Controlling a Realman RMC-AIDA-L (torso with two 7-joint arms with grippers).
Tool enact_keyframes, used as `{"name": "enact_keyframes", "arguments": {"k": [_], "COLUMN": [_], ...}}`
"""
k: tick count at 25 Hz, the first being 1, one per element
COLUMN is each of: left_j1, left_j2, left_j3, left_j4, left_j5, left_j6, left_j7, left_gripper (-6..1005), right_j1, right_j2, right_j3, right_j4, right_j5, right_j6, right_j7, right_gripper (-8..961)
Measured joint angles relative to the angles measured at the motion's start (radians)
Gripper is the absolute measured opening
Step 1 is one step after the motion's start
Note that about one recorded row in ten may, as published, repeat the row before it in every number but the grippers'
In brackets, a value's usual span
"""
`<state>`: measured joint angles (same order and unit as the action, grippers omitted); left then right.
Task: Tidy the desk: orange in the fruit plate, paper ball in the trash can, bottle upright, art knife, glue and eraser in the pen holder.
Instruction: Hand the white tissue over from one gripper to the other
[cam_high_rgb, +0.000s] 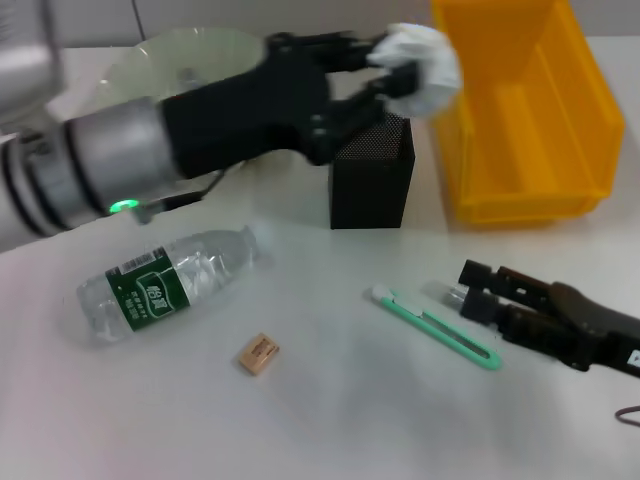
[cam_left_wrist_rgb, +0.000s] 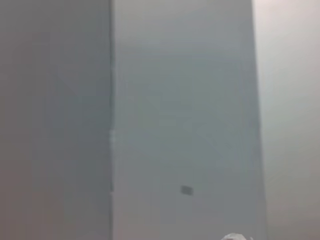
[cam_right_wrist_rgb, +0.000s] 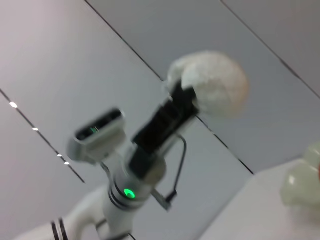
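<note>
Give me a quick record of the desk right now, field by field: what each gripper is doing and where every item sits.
left gripper: raised, shut on the paper ball, beside the yellow bin
right gripper: well above the desk, at the art knife's end
art knife: lying flat
bottle: on its side
eraser: on the desk, in front of the bottle
pen holder: upright, behind the knife
fruit plate: far left, partly hidden by the arm

Crumpled paper ball, clear glossy plastic bottle, matt black mesh pen holder
</note>
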<state>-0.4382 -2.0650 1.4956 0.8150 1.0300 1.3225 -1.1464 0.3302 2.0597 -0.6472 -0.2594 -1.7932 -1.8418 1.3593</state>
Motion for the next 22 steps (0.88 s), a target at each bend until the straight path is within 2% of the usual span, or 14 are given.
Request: {"name": "enact_keyframes", "arguments": {"k": [1,2,4,8,14,22], "left_j1": [0.034,0.034,0.069,0.098,0.104,0.091], "left_j2": [0.000,0.000,0.000,0.001,0.000,-0.003], "left_j3": [-0.031,-0.031,-0.087,-0.124,-0.119,-0.116], "left_j4": [0.004,0.004,-0.007,-0.031,-0.051,-0.062], "left_j5": [-0.003,-0.003,-0.006,-0.004,0.005,0.121], "left_j6": [0.032,0.032,0.091,0.130,0.153,0.234], "left_j7": [-0.014,-0.014,-0.049,-0.069,-0.070,-0.064], "left_gripper": [284,284,284,283,283,283], "right_j1": [0.000,0.000,-0.003,0.027,0.082,0.129], "right_j2": [0.002,0.002,0.019,0.023,0.025,0.026], "right_j3": [0.015,0.015,0.033,0.035,0.035,0.035], "right_j4": [-0.016,-0.016,-0.057,-0.037,0.000,0.013], "right_j5": [0.003,0.003,0.006,0.031,0.077,0.082], "right_j6": [-0.021,-0.021,-0.024,-0.022,-0.006,0.002], "right_j7": [-0.018,-0.018,-0.107,-0.217,-0.284,-0.290], "right_gripper": [761,761,761,760,760,760]}}
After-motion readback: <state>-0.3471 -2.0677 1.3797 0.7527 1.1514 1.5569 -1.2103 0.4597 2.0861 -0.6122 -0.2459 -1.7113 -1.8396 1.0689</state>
